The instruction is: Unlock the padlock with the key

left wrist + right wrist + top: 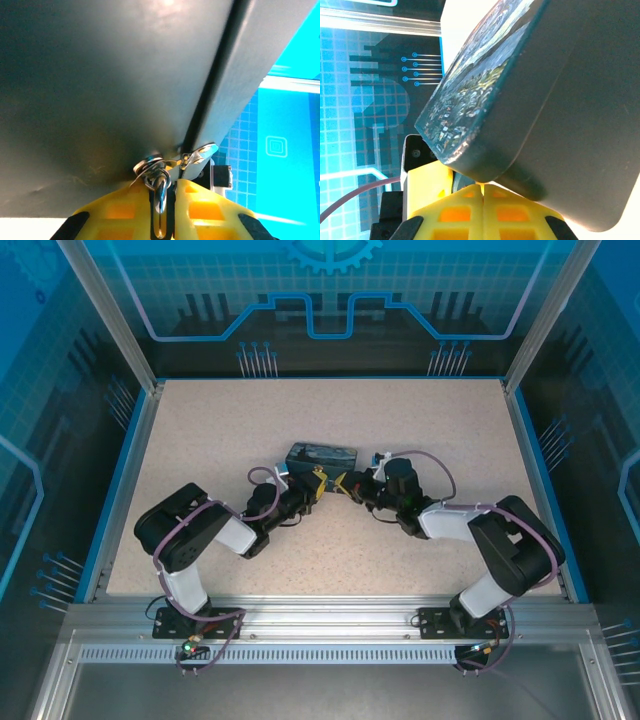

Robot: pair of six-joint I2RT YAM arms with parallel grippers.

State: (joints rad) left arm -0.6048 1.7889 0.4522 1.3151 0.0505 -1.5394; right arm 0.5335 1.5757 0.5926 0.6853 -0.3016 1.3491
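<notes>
I am holding the left gripper [169, 192] almost closed on the small padlock, which is hanging at the metal clasp [149, 163] on the edge of the dark blue box [100, 75], I think to steady it for the key. The right gripper [483, 196] is at the left gripper's fingertips in front of the box with its fingers fully closed and nothing visible between them, probably to work the key in the padlock.

1. Left arm [188, 528] and right arm [515, 542]: black housings, white link sections.
2. Purple cables [441, 466] loop along both arms.
3. Yellow fingers [210, 210] with square recessed pockets, on black mounts.
</notes>
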